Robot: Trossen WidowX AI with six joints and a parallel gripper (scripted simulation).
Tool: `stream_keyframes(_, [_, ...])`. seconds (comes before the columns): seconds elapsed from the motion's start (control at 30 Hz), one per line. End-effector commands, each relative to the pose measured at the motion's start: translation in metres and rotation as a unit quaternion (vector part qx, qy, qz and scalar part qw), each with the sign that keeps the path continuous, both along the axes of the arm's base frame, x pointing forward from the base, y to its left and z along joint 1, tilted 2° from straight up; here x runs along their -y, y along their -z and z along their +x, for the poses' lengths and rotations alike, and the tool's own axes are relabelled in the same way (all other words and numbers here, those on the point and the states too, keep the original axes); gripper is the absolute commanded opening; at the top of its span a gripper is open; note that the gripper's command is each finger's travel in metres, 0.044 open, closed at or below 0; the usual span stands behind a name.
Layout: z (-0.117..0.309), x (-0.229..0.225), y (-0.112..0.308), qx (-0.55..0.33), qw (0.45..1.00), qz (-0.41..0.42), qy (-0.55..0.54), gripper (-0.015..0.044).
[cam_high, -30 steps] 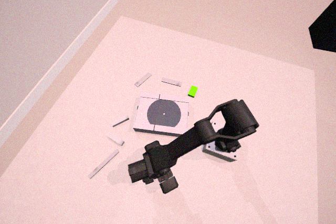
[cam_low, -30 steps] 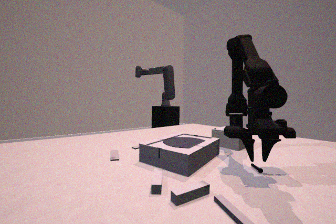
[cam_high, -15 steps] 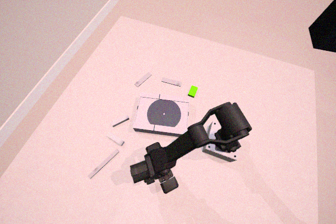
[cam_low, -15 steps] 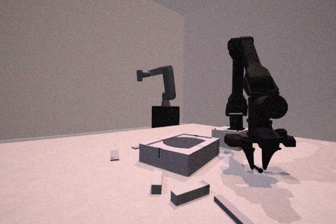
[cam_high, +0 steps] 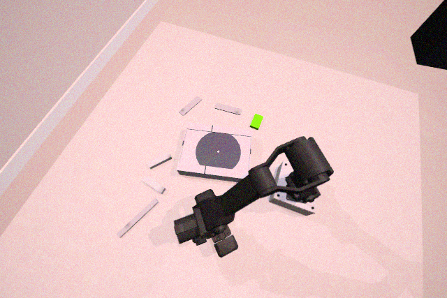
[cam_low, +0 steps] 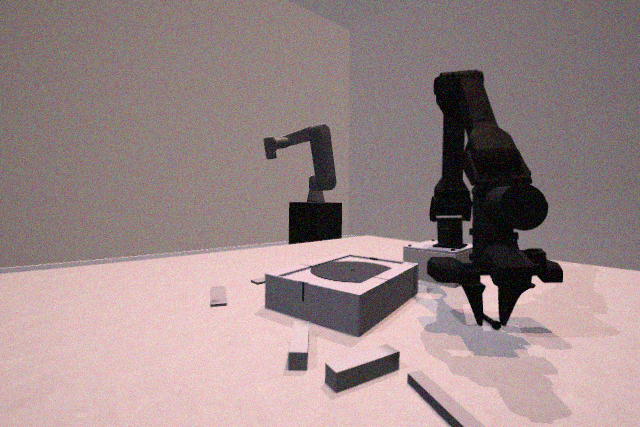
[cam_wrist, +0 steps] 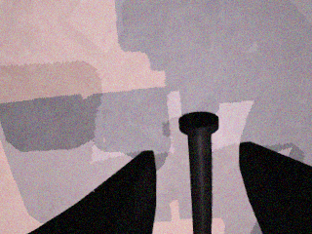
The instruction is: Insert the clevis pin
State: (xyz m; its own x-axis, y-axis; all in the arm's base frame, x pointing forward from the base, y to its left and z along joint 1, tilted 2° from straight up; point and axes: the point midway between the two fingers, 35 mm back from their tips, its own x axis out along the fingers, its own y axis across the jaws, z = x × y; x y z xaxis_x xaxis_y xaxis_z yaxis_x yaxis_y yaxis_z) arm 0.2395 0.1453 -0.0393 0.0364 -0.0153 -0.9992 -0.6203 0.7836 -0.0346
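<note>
We see a matte black arm point(cam_high: 236, 195) point(cam_low: 453, 153) (rather chunky at the joints), with rounded cylindrical housings, flat-sided links, a pale base point(cam_high: 292, 206) point(cam_low: 421, 258) with dark screws, and tapered black fingers point(cam_low: 509, 303).

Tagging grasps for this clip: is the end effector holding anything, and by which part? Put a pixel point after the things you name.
Nothing is held: the pin point(cam_wrist: 201, 180) lies between the open fingers of the end effector point(cam_low: 489, 326) point(cam_wrist: 197, 158), with gaps either side.

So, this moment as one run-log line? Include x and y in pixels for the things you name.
hand point(cam_high: 219, 232) point(cam_low: 490, 324) point(cam_wrist: 197, 158): open, around clevis pin point(cam_low: 492, 323) point(cam_wrist: 200, 180) | grip: none, gaps both sides | disc point(cam_high: 218, 160) point(cam_low: 348, 273): inside tray point(cam_high: 187, 159) point(cam_low: 312, 300) | insertion: not done
</note>
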Motion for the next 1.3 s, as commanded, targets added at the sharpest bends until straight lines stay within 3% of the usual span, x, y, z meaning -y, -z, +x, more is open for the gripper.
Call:
stream_keyframes(0.0, [-0.001, 0.001, 0.001, 0.000, 1.000, -0.003, -0.001, 0.0134])
stream_keyframes(0.13, [-0.001, 0.001, 0.001, 0.000, 1.000, -0.003, -0.001, 0.0029])
stream_keyframes(0.27, [-0.001, 0.001, 0.001, 0.000, 1.000, -0.003, -0.001, 0.0002])
stream_keyframes(0.6, [0.000, 0.001, 0.000, 0.000, 1.000, -0.003, -0.001, 0.0000])
stream_keyframes(1.27, [-0.001, -0.001, -0.056, 0.002, 1.000, -0.002, 0.000, 0.0000])
